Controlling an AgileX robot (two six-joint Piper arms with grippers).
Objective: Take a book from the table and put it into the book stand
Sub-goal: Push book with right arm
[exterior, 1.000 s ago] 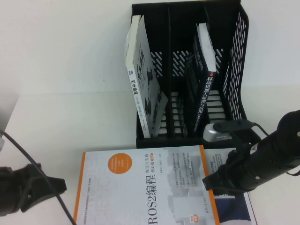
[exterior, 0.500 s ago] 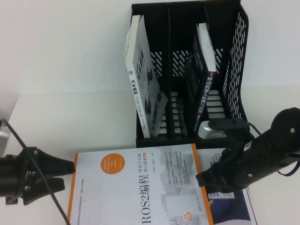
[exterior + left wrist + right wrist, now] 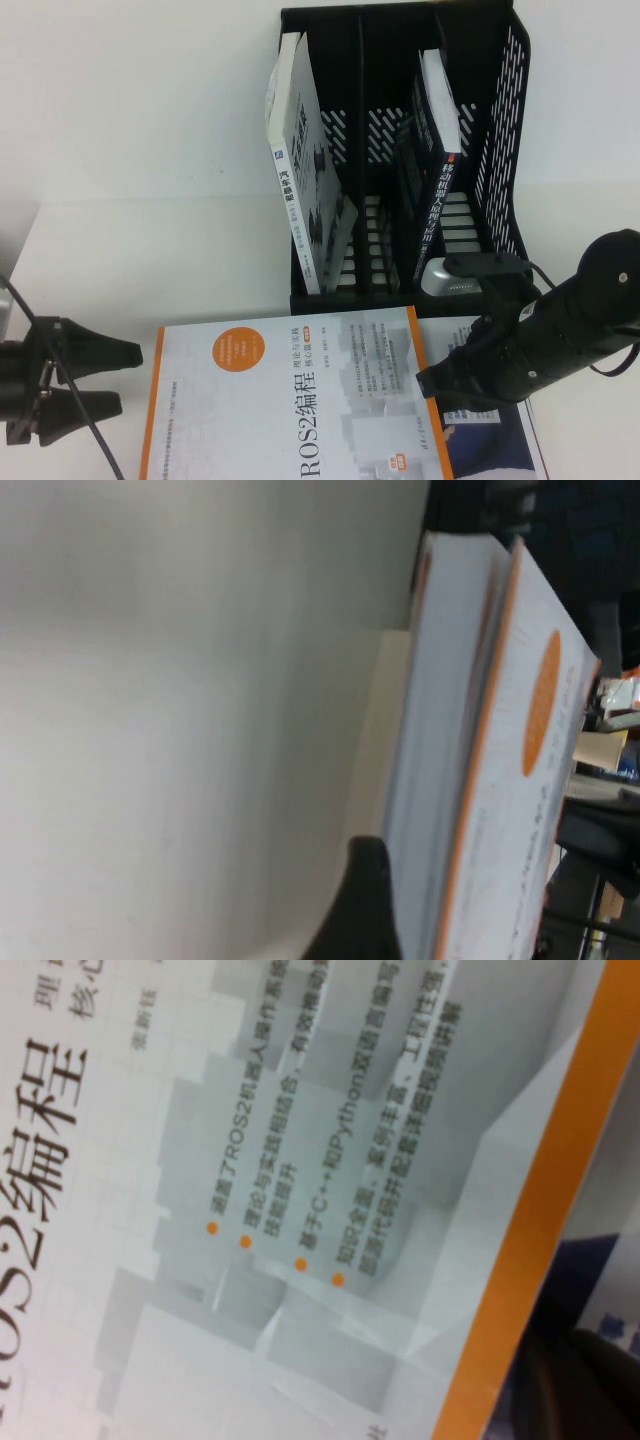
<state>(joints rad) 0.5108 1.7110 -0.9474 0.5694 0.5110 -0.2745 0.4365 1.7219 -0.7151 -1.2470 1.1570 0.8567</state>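
Observation:
A white book with orange edges [image 3: 290, 400] lies flat at the front of the table. It also shows in the left wrist view [image 3: 450, 730] and the right wrist view [image 3: 300, 1160]. The black book stand [image 3: 505, 110] is behind it. My left gripper [image 3: 128, 378] is open, its jaws spread just left of the book's left edge, and one finger [image 3: 365, 900] is beside the page block. My right gripper [image 3: 428, 385] is against the book's right orange edge, and one dark finger [image 3: 580, 1380] shows beside that edge.
The stand holds a white book [image 3: 300, 170] leaning in its left slot and a dark book [image 3: 440, 170] in its right slot. The middle slot has no book. A blue and white book [image 3: 490, 440] lies partly under the orange one.
The right gripper has moved left and the book has slid left with it. The left gripper went down, came close to the book's left edge, then drew back a little with its jaws wider.

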